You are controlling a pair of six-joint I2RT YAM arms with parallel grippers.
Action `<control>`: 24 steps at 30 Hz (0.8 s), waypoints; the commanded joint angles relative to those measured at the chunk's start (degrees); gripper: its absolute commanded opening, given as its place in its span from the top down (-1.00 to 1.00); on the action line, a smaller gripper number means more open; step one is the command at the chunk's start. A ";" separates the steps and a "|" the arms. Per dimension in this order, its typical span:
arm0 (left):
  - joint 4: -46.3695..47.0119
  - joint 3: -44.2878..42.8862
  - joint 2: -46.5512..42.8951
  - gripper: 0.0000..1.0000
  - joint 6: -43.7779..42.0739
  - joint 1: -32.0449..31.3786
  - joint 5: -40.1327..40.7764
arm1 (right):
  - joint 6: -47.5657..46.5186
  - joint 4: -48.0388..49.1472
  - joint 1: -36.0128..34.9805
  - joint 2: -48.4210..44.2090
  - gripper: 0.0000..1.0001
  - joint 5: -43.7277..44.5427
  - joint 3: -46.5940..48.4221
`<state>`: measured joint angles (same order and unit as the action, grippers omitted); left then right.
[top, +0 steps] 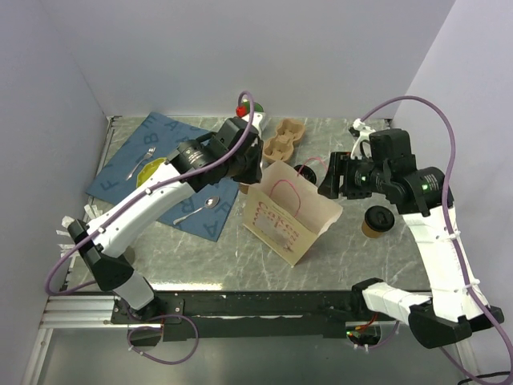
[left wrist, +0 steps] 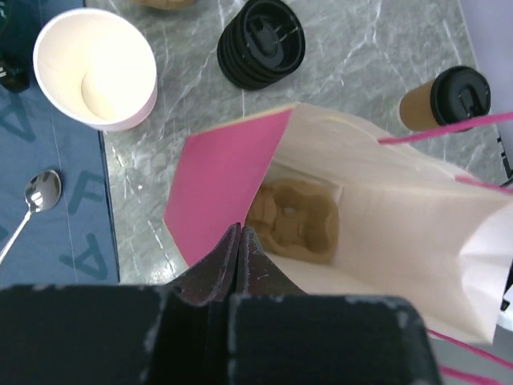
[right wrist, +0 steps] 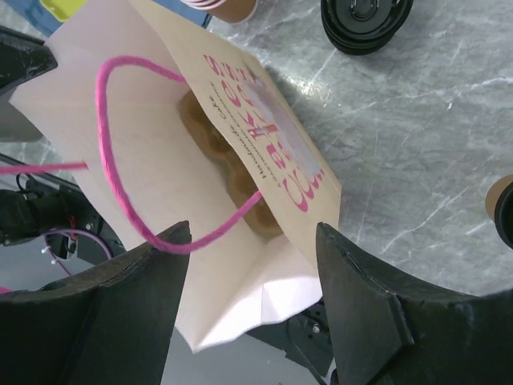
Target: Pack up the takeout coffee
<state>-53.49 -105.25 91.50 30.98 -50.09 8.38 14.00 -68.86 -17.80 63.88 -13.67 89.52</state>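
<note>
The takeout coffee [top: 376, 220] stands upright on the marble-pattern table [left wrist: 369, 48], lid on, to the right of the paper bag [top: 288, 216] and apart from it, outside both grippers. The bag sits mid-table with its mouth open, and a moulded cup carrier [left wrist: 292, 220] lies on its floor. The left gripper [left wrist: 239, 241] has its jaws pressed together right at the bag's pink-faced rim (whether paper is nipped between them I cannot tell). The right gripper [right wrist: 252, 237] hangs over the opposite rim with its jaws spread wide and nothing clamped; the pink cord handle [right wrist: 192, 247] loops through the gap between them. Beyond the bag are a stack of black lids [left wrist: 260, 42] and a lidless paper cup [left wrist: 94, 68]. A spoon [left wrist: 40, 191] lies on the blue placemat [left wrist: 48, 233].
</note>
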 commanded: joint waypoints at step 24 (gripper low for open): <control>-3.29 13.83 -19.87 -0.30 37.20 -0.10 3.75 | -1.26 7.16 0.58 1.60 -0.38 -1.97 1.01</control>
<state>-62.24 -98.13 75.46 55.00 -50.06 14.87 12.80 -65.78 -17.58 65.98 -15.11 88.60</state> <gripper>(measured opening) 0.658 0.697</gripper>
